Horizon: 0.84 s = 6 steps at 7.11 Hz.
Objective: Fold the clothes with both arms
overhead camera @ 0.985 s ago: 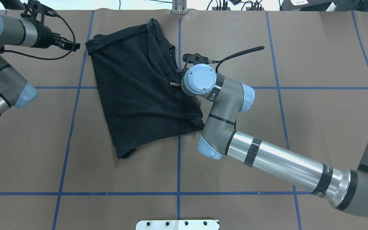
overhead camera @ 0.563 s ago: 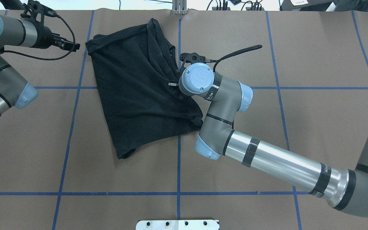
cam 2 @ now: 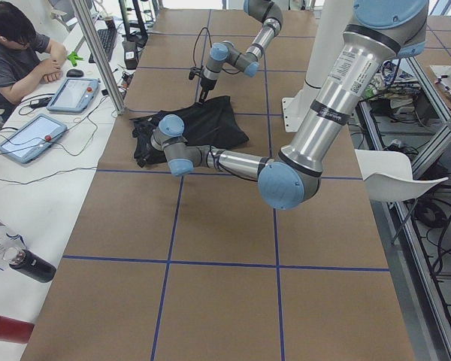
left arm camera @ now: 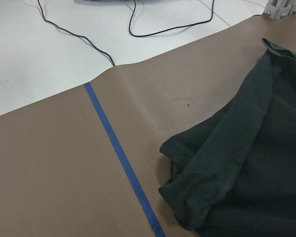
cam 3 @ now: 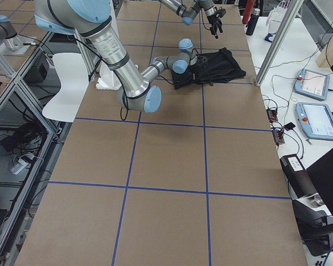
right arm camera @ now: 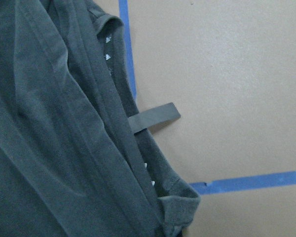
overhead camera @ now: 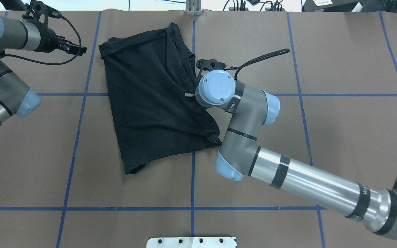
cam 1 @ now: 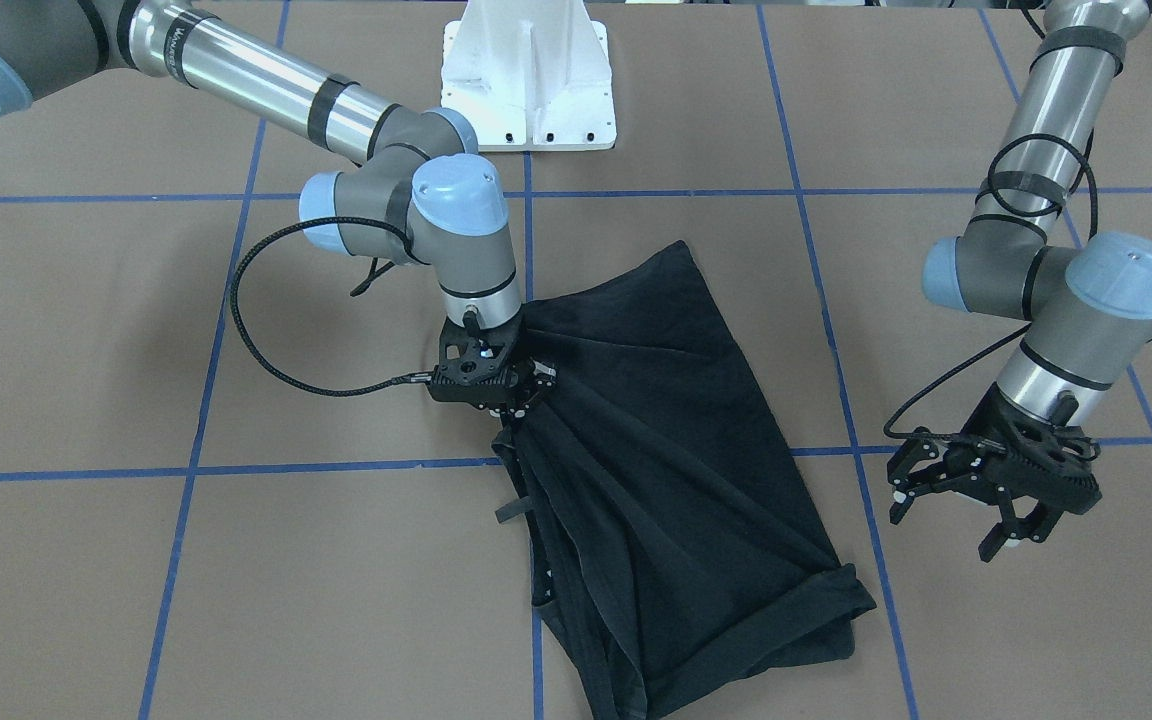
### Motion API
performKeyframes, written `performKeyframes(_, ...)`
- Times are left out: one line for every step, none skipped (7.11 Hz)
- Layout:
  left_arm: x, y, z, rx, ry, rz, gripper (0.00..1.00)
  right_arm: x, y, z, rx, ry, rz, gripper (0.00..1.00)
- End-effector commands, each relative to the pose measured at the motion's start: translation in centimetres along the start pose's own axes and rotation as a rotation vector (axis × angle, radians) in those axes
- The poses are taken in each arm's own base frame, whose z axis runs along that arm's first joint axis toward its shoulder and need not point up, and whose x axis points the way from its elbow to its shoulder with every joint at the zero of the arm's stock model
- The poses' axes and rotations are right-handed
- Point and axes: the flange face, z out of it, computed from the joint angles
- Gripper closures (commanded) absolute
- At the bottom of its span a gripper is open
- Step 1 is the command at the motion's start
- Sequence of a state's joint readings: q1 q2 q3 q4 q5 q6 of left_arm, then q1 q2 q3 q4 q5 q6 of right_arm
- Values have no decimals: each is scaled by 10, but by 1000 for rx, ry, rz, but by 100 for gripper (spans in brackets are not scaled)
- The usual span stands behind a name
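Right gripper (cam 1: 514,402) is clamped on the T-shirt (overhead camera: 150,103). I've got it pinching the right-hand edge of the cloth, and the black fabric fans out from that pinch in long, taut creases running left. The pinch sits right beside the spot where the centre blue tape line (overhead camera: 192,179) meets the far cross line.

From overhead, the right arm (overhead camera: 305,179) reaches in from the near right. Its blue wrist cap covers the fingers, so I'm reading the clamp off the front-facing camera.

The shirt lies on the brown table (overhead camera: 339,137), in the far half and mostly left of the centre line. It sits skewed, with one corner up near the far edge and another pointing near and left. Only plain black cloth shows on top. The far-left corner is rolled over on itself into a thick fold.

On my right wrist camera I see the edge stacked in several layers, with a few small white marks peeking out between them. A narrow grey tab (right arm camera: 155,117) sticks out flat over the paper to the right.

Left gripper (cam 1: 944,525): fingers apart, holding nothing. It hangs over bare table just left of that rolled corner, clear of the cloth. The left arm (cam 1: 1056,120) comes in from the left side. Its wrist camera looks down on the rolled corner, with a tape line running just beside it.
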<state>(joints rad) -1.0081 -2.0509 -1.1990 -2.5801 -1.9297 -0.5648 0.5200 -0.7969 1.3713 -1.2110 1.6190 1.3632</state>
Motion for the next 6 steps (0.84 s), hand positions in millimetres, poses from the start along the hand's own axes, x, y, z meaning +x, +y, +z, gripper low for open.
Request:
performKeyframes(4,-3,-3,12,8,-38,0,49,73,-35,27,-14,-17,100)
performKeyframes(5,-4,-4,22,17,-46,0,60,92,-46,25,-26,-15,100)
performKeyframes(5,-4,-4,22,17,-47,0,65,107,-53,31,-22,-27,100)
performKeyframes(6,-5,-5,24,19,-46,0,66,110,-56,32,-16,-31,100)
performKeyframes(7,-6,-6,27,22,-46,0,70,111,-54,28,-9,-34,100)
performKeyframes(10,-7,-8,30,28,-50,0,69,110,-61,26,-21,-30,63)
